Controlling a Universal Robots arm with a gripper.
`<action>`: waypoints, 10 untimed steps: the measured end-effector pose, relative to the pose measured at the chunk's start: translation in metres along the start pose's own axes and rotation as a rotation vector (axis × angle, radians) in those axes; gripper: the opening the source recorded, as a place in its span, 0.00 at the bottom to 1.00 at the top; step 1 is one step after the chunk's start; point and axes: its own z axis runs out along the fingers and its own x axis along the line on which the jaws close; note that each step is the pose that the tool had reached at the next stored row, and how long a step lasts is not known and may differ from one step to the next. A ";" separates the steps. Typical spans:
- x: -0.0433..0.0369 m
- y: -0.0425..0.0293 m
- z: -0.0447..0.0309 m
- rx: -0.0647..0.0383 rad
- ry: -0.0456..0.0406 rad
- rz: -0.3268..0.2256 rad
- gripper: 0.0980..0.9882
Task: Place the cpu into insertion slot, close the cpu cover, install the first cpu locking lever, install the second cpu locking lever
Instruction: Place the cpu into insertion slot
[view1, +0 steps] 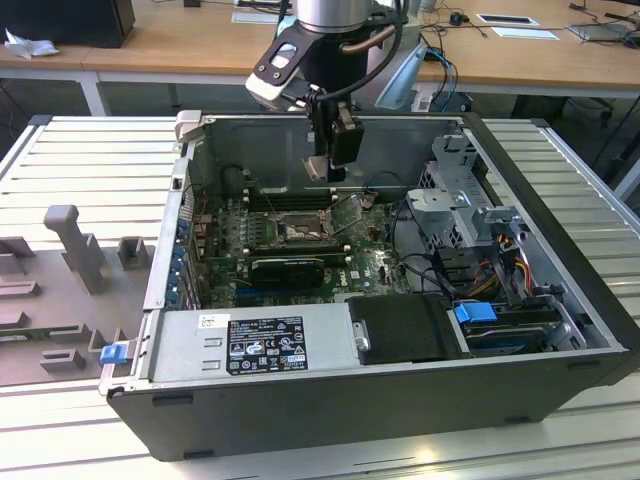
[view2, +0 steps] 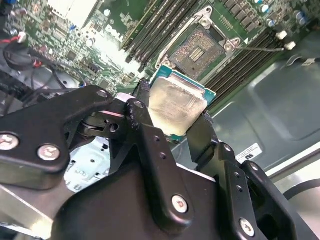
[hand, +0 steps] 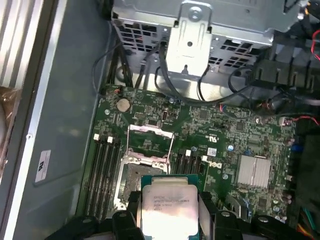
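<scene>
Your end effector (view1: 336, 172) clamps the cpu (view2: 176, 102) | insertion slot (view2: 198, 50) lies below, apart, slightly offset | cpu cover (hand: 150, 136) stands raised

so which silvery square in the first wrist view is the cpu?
The cpu is the smooth, green-edged square clamped in the tool; the other is a finned heatsink fixed on the motherboard.
</scene>
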 end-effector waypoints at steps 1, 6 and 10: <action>0.0000 0.0000 0.0004 0.000 -0.0011 0.013 0.50; -0.0001 -0.0003 0.0038 -0.002 -0.0096 0.115 0.50; -0.0001 -0.0006 0.0066 -0.003 -0.0151 0.182 0.50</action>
